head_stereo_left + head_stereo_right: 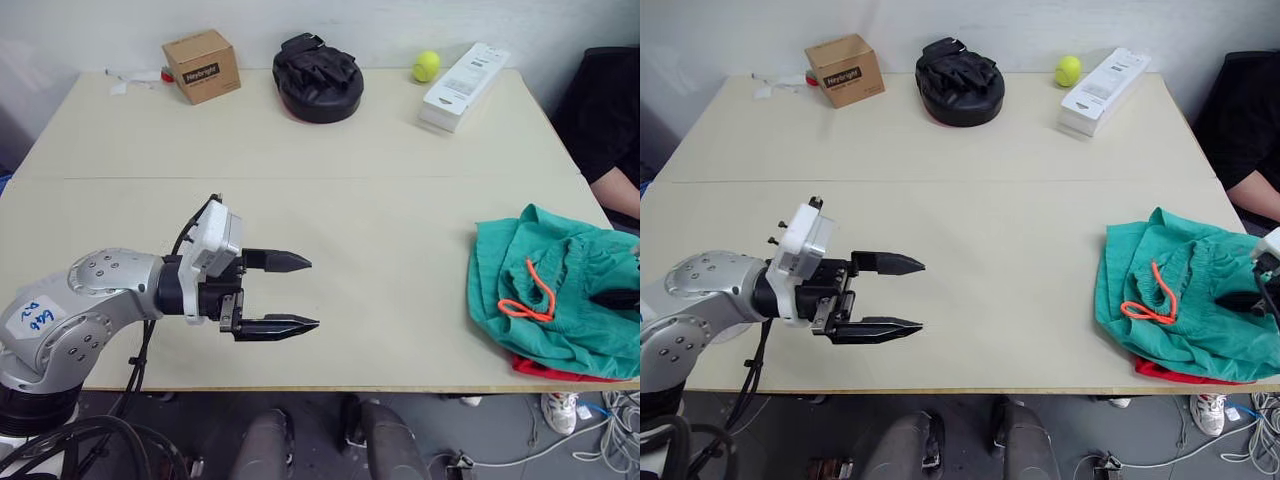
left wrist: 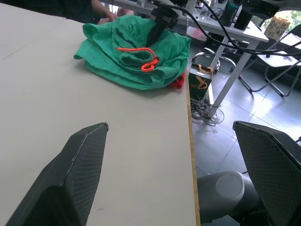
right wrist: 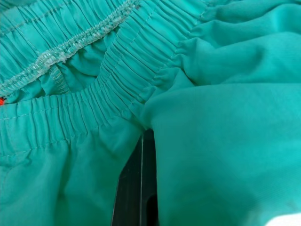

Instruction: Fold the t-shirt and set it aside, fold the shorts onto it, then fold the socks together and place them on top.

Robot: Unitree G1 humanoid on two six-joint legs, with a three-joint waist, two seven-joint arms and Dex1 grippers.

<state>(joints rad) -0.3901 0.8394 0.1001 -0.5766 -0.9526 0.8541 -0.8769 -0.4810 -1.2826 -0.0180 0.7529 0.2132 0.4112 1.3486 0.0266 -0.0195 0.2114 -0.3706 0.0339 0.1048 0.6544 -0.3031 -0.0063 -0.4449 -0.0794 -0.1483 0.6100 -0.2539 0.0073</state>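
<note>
Working across the wide cream-coloured table point(image 1: 330, 210), we judge ourselves in the second step: the teal-green soft fabric shorts point(image 1: 560, 290) lie in a loose heap at the table's near right corner, on top of the bright red cotton t-shirt point(image 1: 545, 368), of which just a strip peeks out along the table edge. The orange drawstring point(image 1: 528, 297) curls over the waistband. Our right gripper point(image 1: 615, 297) is buried in the shorts, its black fingers pressed together with teal cloth pinched between them, as the right wrist view suggests. Our left gripper point(image 1: 300, 293) hovers over bare table, well apart from the pile, fingers spread and empty. The shorts look bunched, not yet folded flat, but next we likely need the right gripper to let go and withdraw, leaving them as they lie. The socks we cannot find.
</note>
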